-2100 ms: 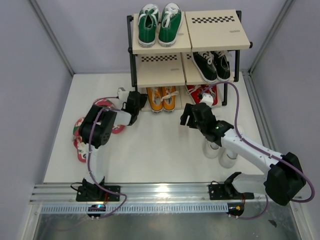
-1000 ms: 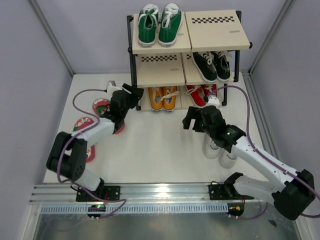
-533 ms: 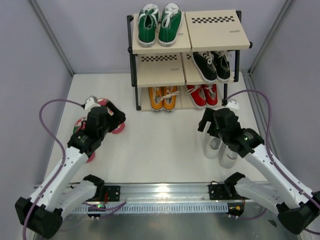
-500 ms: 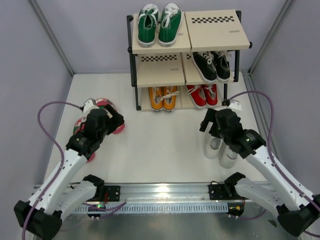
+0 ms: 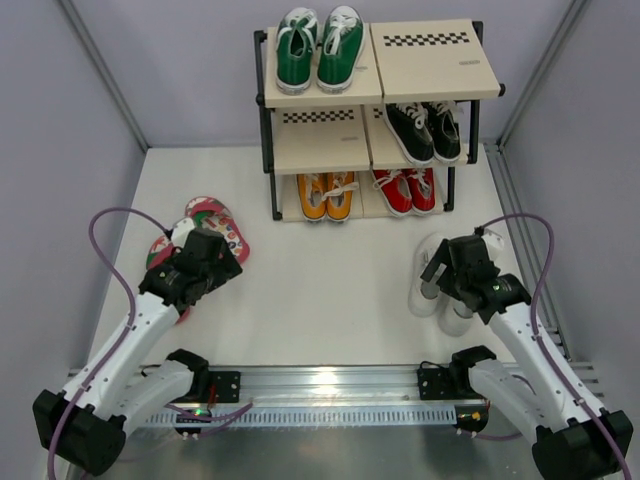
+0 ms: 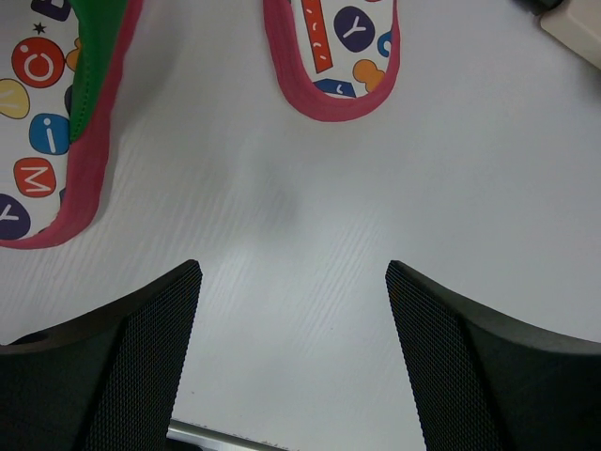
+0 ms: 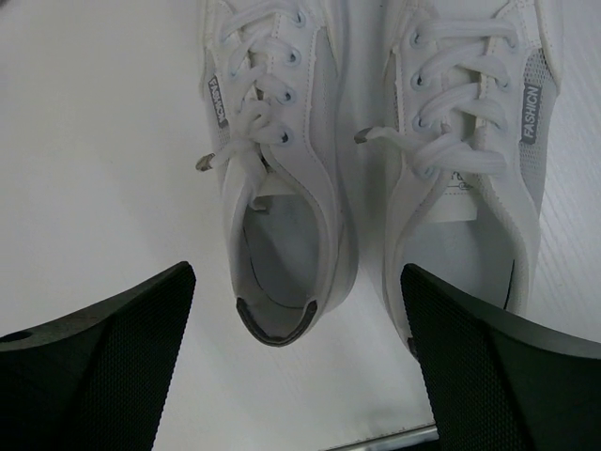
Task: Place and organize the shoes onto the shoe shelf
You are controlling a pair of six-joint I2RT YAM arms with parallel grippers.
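Note:
The shoe shelf (image 5: 430,60) stands at the back, with the orange sneakers (image 5: 327,195) on its bottom tier at the left. On the table's left lie two pink flip-flops (image 5: 215,225), one partly under my left arm. My left gripper (image 5: 225,262) hovers just short of them, open and holding nothing. In the left wrist view the gripper (image 6: 293,310) frames bare table, and both flip-flop heels (image 6: 343,47) lie ahead. My right gripper (image 5: 445,270) is open above the white sneakers (image 5: 430,295). Seen from the right wrist, the left sneaker's heel (image 7: 277,244) sits between the spread fingers (image 7: 122,357), untouched.
Green sneakers (image 5: 318,45) occupy the top tier's left half, black sneakers (image 5: 425,130) the middle right, red sneakers (image 5: 405,190) the bottom right. A metal rail (image 5: 320,385) runs along the near edge. Grey walls close in on both sides.
Both arms have drawn back from the shelf toward the near edge. The left gripper has ended up by the flip-flops, the right over the white sneakers.

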